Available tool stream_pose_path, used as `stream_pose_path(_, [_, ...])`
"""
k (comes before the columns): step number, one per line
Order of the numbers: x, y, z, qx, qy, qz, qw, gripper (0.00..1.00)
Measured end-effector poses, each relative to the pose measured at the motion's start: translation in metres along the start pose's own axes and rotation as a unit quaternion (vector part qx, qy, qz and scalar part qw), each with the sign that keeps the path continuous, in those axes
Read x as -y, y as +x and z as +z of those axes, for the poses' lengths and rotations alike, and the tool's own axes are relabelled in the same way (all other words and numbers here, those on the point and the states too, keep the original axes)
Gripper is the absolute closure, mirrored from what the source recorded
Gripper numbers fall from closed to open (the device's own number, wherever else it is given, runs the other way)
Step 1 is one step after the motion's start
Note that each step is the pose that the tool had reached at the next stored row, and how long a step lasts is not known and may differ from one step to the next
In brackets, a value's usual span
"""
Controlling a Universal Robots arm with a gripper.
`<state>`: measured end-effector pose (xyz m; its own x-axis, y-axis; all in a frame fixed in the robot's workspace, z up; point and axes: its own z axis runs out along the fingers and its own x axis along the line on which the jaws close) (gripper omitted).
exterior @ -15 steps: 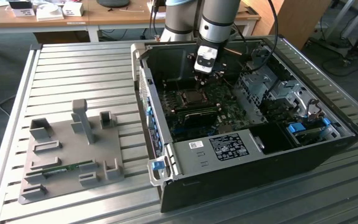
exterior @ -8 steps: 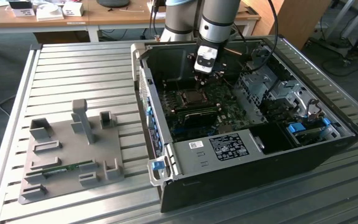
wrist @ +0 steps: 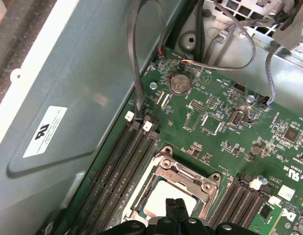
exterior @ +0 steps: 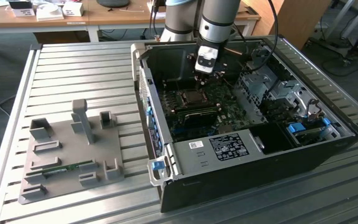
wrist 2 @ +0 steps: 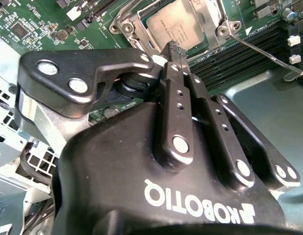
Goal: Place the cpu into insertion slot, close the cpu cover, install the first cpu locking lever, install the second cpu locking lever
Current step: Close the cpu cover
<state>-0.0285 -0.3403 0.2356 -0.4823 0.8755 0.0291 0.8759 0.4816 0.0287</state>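
white label (wrist: 45,130) on case wall (wrist: 92,63) | white lettering (wrist 2: 198,203) on gripper (wrist 2: 175,49)

Silver-grey tubular arm (exterior: 219,18) at upper centre of the exterior view, black cable (exterior: 276,32) looping beside it, white wrist block (exterior: 205,60), glossy black gripper (wrist 2: 174,49), white lettering on housing, flat linkage bars, silver rivets, slim ribbed jaws
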Motion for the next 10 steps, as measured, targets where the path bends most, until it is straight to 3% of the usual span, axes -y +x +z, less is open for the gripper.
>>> stream_pose_path(10, [0.0000, 0.0000, 0.0000, -0.0004, 0.0004, -0.013, 0.9999, 0.89])
